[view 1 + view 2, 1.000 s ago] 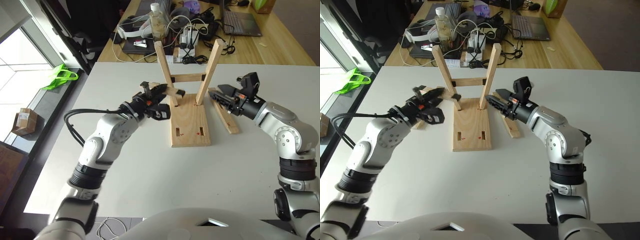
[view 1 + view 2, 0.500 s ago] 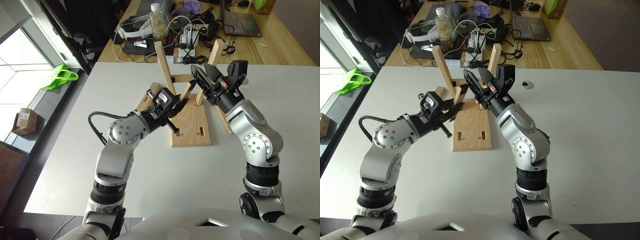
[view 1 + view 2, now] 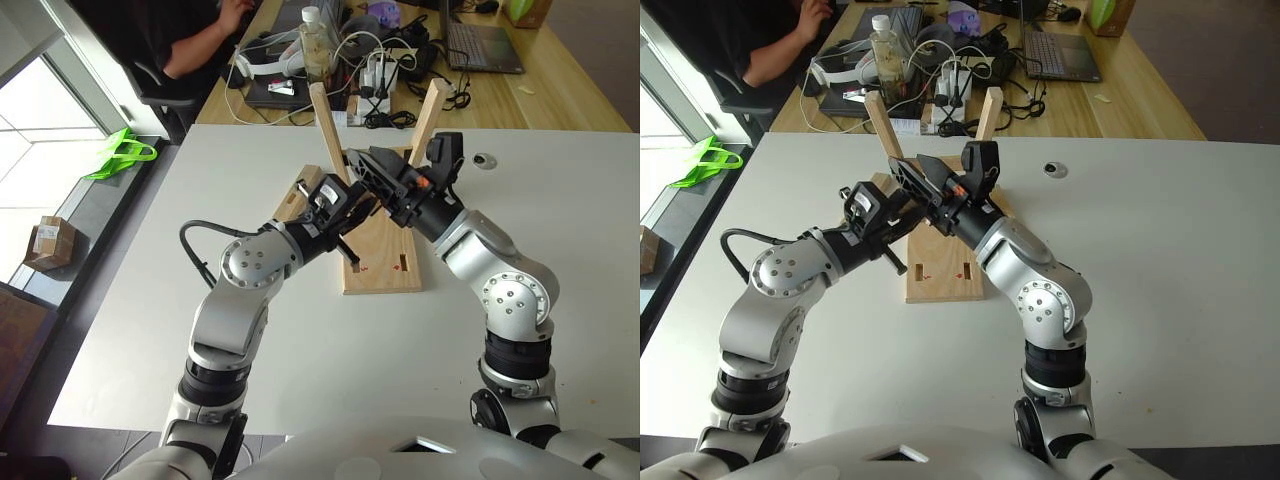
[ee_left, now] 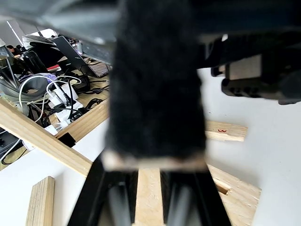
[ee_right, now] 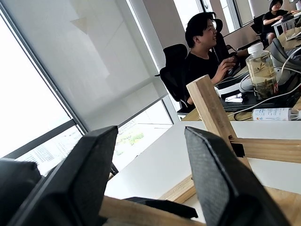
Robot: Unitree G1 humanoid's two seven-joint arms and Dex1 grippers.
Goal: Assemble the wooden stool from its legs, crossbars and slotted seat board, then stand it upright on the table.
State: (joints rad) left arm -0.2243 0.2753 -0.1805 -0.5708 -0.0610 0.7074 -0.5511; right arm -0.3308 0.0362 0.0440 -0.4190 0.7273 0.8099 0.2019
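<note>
Both arms reach inward over the seat board (image 3: pixel 381 255); left gripper (image 3: pixel 354 207) clamps a wooden piece (image 4: pixel 148 197); right gripper (image 5: pixel 150 133) gapes apart beside a leg (image 5: pixel 212 110).

Silver-shelled arms (image 3: pixel 240 290), black left pincer (image 3: pixel 355 215) and right pincer (image 3: pixel 360 168), one looping black cable (image 3: pixel 188 243).

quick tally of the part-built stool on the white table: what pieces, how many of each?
Upright legs: 2
Crossbar joining them: 1
Seat board: 1
Total: 4
</note>
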